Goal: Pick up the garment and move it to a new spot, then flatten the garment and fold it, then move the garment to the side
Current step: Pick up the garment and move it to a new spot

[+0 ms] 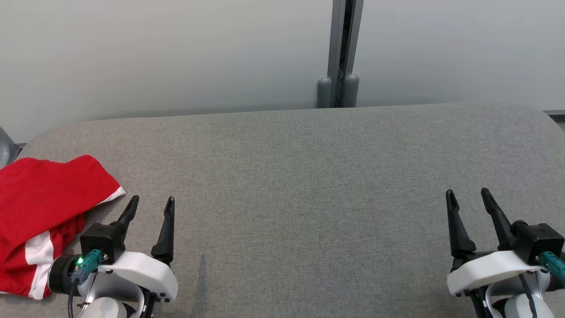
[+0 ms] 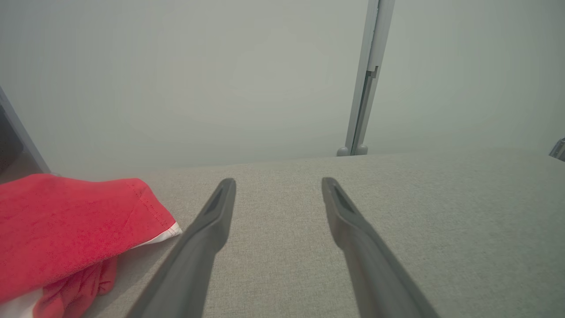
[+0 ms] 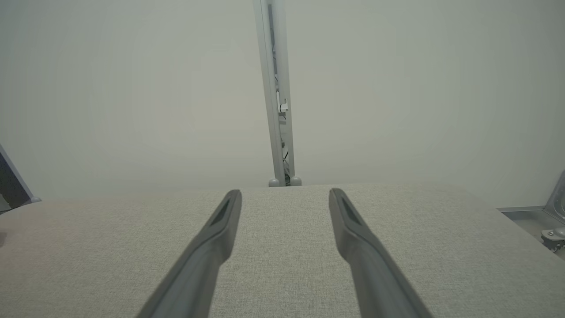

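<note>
A red garment with white stripes (image 1: 42, 212) lies folded in a heap at the left end of the grey fabric table (image 1: 309, 176), partly past the head view's left edge. The left wrist view has the garment (image 2: 66, 225) at its lower left. My left gripper (image 1: 151, 204) hovers open just right of the garment, nothing between its fingers (image 2: 218, 207). Far across the table, at the lower right, my right gripper (image 1: 468, 196) is open too, and its fingers (image 3: 229, 212) point over bare fabric.
A pale wall rises behind the table, with a grey upright post (image 1: 342, 53) at its middle. The table's far edge (image 1: 282, 112) curves down at both ends. A grey metal part (image 3: 554, 212) sits beyond the table's right end.
</note>
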